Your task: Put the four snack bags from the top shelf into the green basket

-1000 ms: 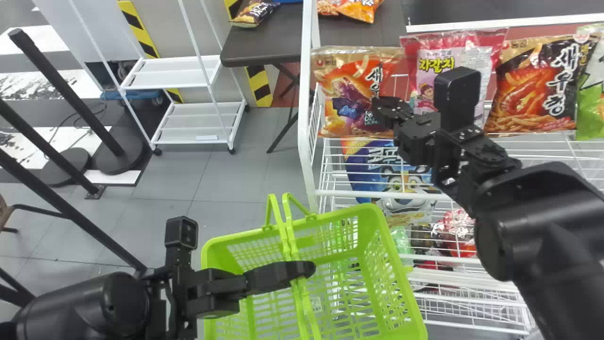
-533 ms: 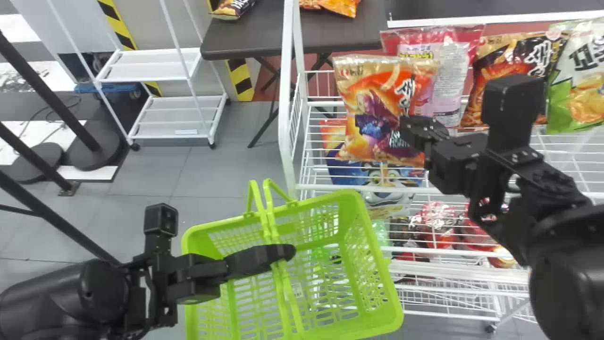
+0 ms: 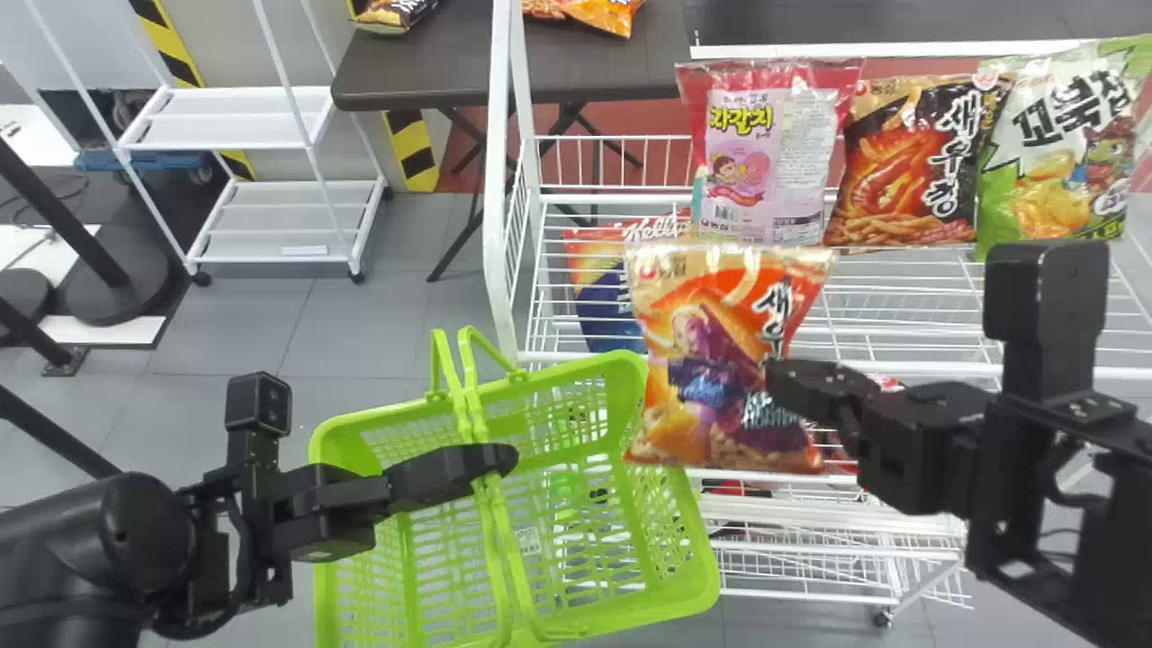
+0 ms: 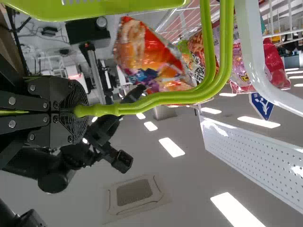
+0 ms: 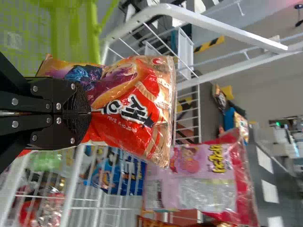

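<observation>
My right gripper [image 3: 778,382] is shut on the side of an orange snack bag [image 3: 711,360], which hangs in front of the rack, above the basket's right side. In the right wrist view the gripper [image 5: 90,112] pinches the orange bag [image 5: 137,101]. My left gripper [image 3: 504,459] holds the handles of the green basket [image 3: 706,576]; in the left wrist view the gripper [image 4: 78,111] is shut on the green handles [image 4: 156,100]. A pink bag [image 3: 765,162], a black-and-orange bag [image 3: 909,171] and a green-and-white bag [image 3: 1053,162] stand on the top shelf.
The white wire rack's post [image 3: 497,189] rises just behind the basket. Lower shelves hold a blue bag [image 3: 603,301] and other goods. Behind are a dark table [image 3: 423,72] and a white shelf cart [image 3: 288,211]; black poles [image 3: 63,207] stand at the left.
My right gripper has carried the orange bag off the top shelf, forward and down toward the basket. The scene has shifted leftward in the head view, the basket and left arm included.
</observation>
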{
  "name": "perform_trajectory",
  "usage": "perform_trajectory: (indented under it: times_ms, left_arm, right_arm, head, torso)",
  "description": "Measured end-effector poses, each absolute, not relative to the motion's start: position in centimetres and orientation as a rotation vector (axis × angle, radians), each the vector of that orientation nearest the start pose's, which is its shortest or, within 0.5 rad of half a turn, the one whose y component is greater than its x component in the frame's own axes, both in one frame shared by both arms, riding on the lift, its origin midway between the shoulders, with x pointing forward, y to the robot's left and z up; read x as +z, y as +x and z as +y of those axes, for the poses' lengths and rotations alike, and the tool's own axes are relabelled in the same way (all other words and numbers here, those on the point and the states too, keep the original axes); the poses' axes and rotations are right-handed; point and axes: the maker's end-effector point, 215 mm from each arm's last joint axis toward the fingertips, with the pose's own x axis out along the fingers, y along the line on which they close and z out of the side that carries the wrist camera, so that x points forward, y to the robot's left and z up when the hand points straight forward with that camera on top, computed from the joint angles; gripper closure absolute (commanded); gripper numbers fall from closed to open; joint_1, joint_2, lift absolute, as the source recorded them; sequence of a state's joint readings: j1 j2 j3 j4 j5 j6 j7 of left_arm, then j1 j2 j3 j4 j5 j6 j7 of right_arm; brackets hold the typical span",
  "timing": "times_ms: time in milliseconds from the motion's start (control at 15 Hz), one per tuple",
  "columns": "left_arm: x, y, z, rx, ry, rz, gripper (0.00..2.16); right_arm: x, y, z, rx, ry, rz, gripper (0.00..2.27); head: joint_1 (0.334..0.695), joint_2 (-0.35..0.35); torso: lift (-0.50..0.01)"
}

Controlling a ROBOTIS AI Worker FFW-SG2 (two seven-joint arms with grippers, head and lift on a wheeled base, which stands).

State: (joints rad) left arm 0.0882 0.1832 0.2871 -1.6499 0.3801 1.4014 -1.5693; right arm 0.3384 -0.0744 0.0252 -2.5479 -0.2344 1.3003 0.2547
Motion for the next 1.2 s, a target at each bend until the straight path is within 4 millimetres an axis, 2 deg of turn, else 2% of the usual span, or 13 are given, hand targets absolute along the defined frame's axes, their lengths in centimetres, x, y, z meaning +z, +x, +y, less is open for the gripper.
perform_trajectory:
  times_ms: [267,400,467,600,733,933,1067,1200]
  left_arm:
    - [-37.2,33.2,15.1,-1.213,-1.257,0.767,2.15]
    - [-37.2,33.2,14.9,-1.217,-1.258,0.768,2.15]
    - [-37.2,33.2,14.8,-1.219,-1.26,0.769,2.15]
    - [-37.2,33.1,14.5,-1.223,-1.261,0.771,2.15]
    - [-37.1,33.0,14.3,-1.229,-1.263,0.774,2.15]
    - [-37.1,32.8,14.1,-1.233,-1.269,0.778,2.15]
    - [-37.1,32.7,14.1,-1.233,-1.271,0.779,2.15]
    - [-37.1,32.7,14.1,-1.234,-1.272,0.778,2.15]
  right_arm:
    - [-36.4,35.0,-7.8,0.571,0.182,0.786,2.25]
    - [-37.4,33.2,-5.3,0.634,0.172,0.857,2.25]
    - [-38.1,32.5,-3.7,0.669,0.166,0.888,2.25]
    - [-40.2,31.7,-0.9,0.721,0.15,0.943,2.25]
    - [-41.9,33.1,2.5,0.756,0.137,0.921,2.25]
    - [-43.2,35.7,7.7,0.799,0.143,0.841,2.25]
    - [-44.6,35.8,10.3,0.831,0.133,0.859,2.25]
    - [-46.2,35.2,11.5,0.846,0.096,0.895,2.25]
  head:
    - [0.695,0.113]
    - [0.695,0.151]
    - [0.695,0.192]
    - [0.695,0.237]
    - [0.695,0.278]
    - [0.695,0.35]
    - [0.695,0.35]
    - [0.695,0.35]
  torso:
    - [0.0]
    - [0.0]
    - [0.0]
    - [0.0]
    - [0.0]
    - [0.0]
    - [0.0]
    - [0.0]
